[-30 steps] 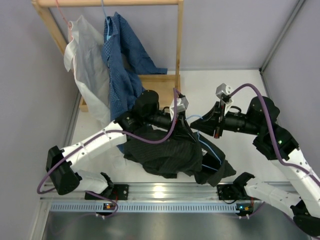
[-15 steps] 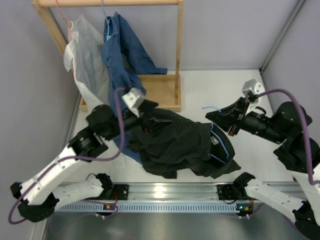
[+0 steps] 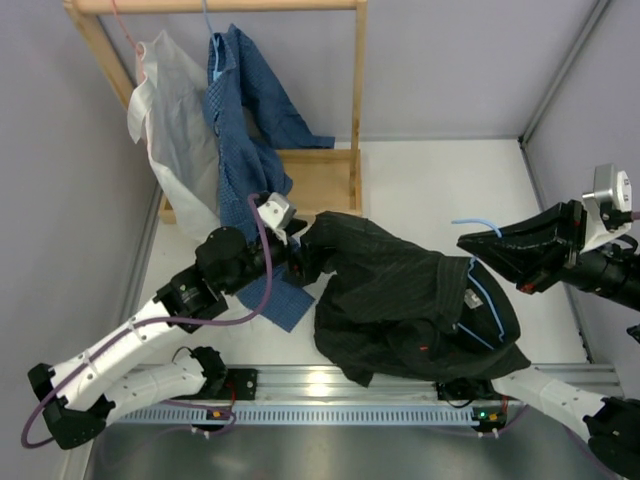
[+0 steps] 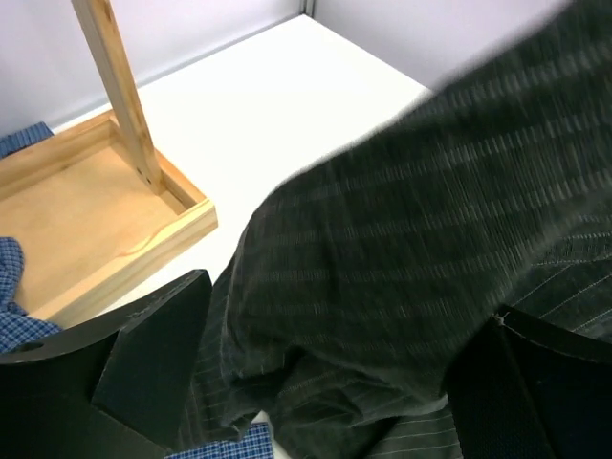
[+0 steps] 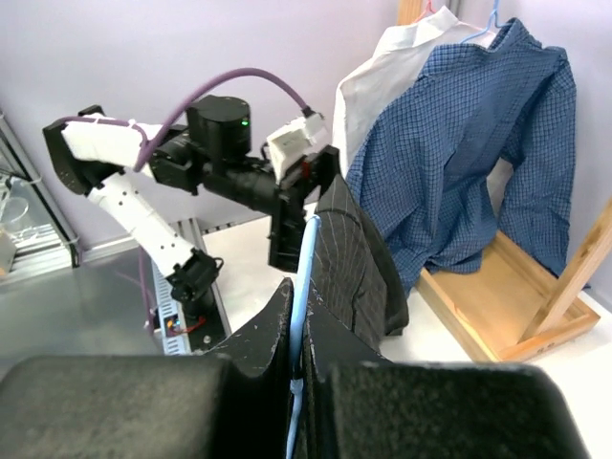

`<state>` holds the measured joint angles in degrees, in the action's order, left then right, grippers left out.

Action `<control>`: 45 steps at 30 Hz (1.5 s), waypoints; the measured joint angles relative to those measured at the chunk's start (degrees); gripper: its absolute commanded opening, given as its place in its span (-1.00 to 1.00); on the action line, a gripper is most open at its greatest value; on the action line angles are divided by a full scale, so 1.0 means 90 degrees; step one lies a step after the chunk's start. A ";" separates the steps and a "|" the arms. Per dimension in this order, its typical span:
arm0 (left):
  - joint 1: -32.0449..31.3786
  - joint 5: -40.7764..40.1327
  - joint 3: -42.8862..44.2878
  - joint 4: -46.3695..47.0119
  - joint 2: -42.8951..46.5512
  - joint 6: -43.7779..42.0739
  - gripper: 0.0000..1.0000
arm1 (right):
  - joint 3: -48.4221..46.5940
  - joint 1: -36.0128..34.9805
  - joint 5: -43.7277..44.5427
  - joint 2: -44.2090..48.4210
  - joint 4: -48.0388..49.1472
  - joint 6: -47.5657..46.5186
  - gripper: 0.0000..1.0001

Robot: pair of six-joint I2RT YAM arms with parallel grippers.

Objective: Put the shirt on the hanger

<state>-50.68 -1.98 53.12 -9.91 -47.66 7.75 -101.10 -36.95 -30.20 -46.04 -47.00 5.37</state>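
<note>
The black pinstriped shirt (image 3: 400, 300) lies crumpled on the white table, draped partly over the light-blue wire hanger (image 3: 482, 300). The hanger's hook (image 3: 468, 222) sticks out at the shirt's right end. My right gripper (image 3: 468, 240) is shut on the hanger wire (image 5: 306, 258), with the shirt (image 5: 349, 253) hanging just beyond its tips (image 5: 304, 287). My left gripper (image 3: 300, 255) is at the shirt's left edge. In the left wrist view its jaws stand wide apart (image 4: 344, 316), and loose shirt fabric (image 4: 402, 249) bulges between the fingers (image 4: 158, 363).
A wooden rack with a tray base (image 3: 325, 180) stands at the back left. A blue checked shirt (image 3: 240, 120) and a white garment (image 3: 170, 120) hang from it. A blue checked sleeve (image 3: 280, 300) trails on the table under my left arm. A metal rail (image 3: 330, 385) runs along the near edge.
My left gripper opened, let go of the shirt and drew back to its left edge. My right arm pulled right with the hanger, dragging the shirt rightward.
</note>
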 measured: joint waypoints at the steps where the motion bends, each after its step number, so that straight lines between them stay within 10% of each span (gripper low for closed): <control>1: 0.0000 0.0000 0.0000 0.0046 -0.0075 0.0005 0.36 | -0.0032 0.0000 -0.0017 -0.0005 -0.0058 -0.0012 -1.00; 2: 0.0000 0.0070 0.0000 0.0121 -0.0158 0.0044 -0.99 | -0.0083 0.0000 -0.0024 -0.0027 -0.0153 -0.0034 -1.00; 9: -0.0005 0.0104 0.0017 0.0571 -0.0306 0.0340 -1.00 | -0.0345 0.0000 0.0282 -0.0136 -0.0658 -0.0243 -1.00; 21: 0.0318 -0.2781 0.2465 -0.1037 -0.1360 0.1348 -1.00 | 0.0656 0.0000 0.1362 0.0296 -0.1749 -0.0772 -1.00; 37: 0.0896 -0.1831 0.2803 -0.2050 -0.2611 0.2467 -1.00 | 0.0588 0.0000 0.1899 0.0610 -0.1698 -0.0670 -1.00; 39: 0.0981 -0.1761 0.2805 -0.2081 -0.2611 0.2472 -0.80 | 0.0588 0.0000 0.1899 0.0512 -0.1622 -0.0580 -1.00; 40: 0.1047 -0.1736 0.2812 -0.2108 -0.2618 0.2465 -0.15 | 0.0590 0.0000 0.1897 0.0476 -0.1576 -0.0554 -1.00; 43: 0.1236 -0.1656 0.2824 -0.2154 -0.2657 0.2395 0.84 | 0.0578 0.0000 0.1824 0.0338 -0.1379 -0.0466 -1.00; 45: 0.1336 -0.1498 0.2824 -0.2198 -0.2667 0.2319 0.89 | 0.0457 0.0000 0.1817 0.0170 -0.1372 -0.0432 -1.00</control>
<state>-38.65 -15.46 78.54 -29.69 -71.66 28.62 -96.99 -36.95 -13.85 -44.51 -59.35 1.48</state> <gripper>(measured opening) 0.894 0.003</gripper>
